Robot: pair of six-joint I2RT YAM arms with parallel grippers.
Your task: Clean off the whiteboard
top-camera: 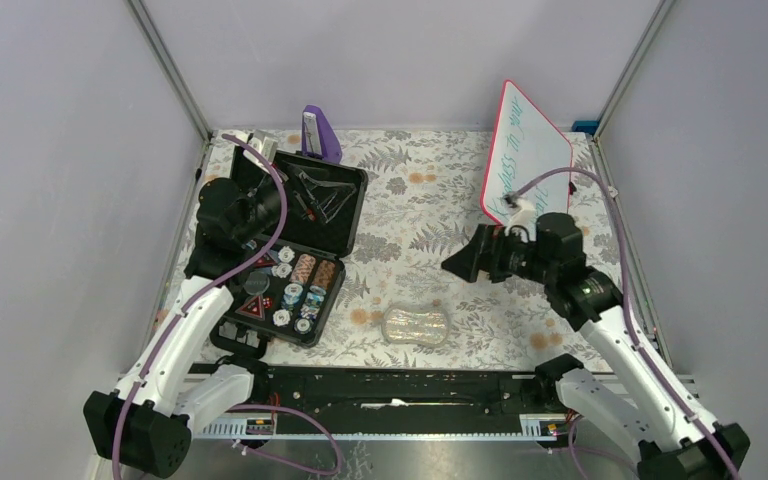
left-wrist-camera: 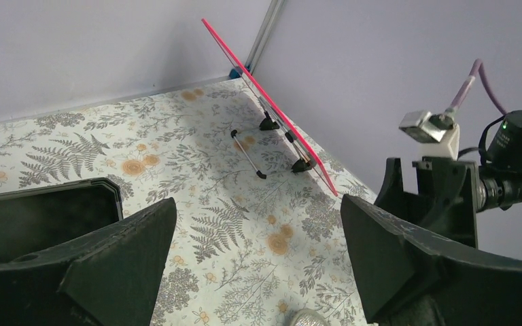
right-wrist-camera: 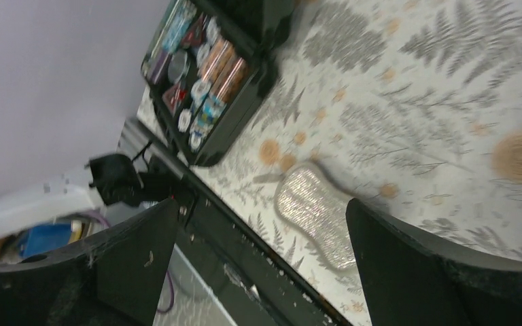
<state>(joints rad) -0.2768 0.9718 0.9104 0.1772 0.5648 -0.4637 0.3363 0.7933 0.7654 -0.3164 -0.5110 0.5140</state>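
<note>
The whiteboard (top-camera: pixel 532 158) stands tilted on a wire stand at the back right, with a red-pink rim and green handwriting on its face. The left wrist view shows it edge-on (left-wrist-camera: pixel 270 109). A silvery glittery pad (top-camera: pixel 415 325) lies flat on the cloth near the front middle, and it also shows in the right wrist view (right-wrist-camera: pixel 312 210). My right gripper (top-camera: pixel 465 262) is open and empty, hovering left of the whiteboard and above the pad; its jaws (right-wrist-camera: pixel 262 217) stand wide apart. My left gripper (top-camera: pixel 265 212) is open and empty over the black case, and in its own view (left-wrist-camera: pixel 258 217) it faces the whiteboard.
An open black case (top-camera: pixel 295 250) with several small items sits at the left. A purple object (top-camera: pixel 320 133) stands at the back by the wall. Grey walls and metal frame posts enclose the fern-patterned table (top-camera: pixel 420 190). A black rail (top-camera: pixel 390 385) runs along the front edge.
</note>
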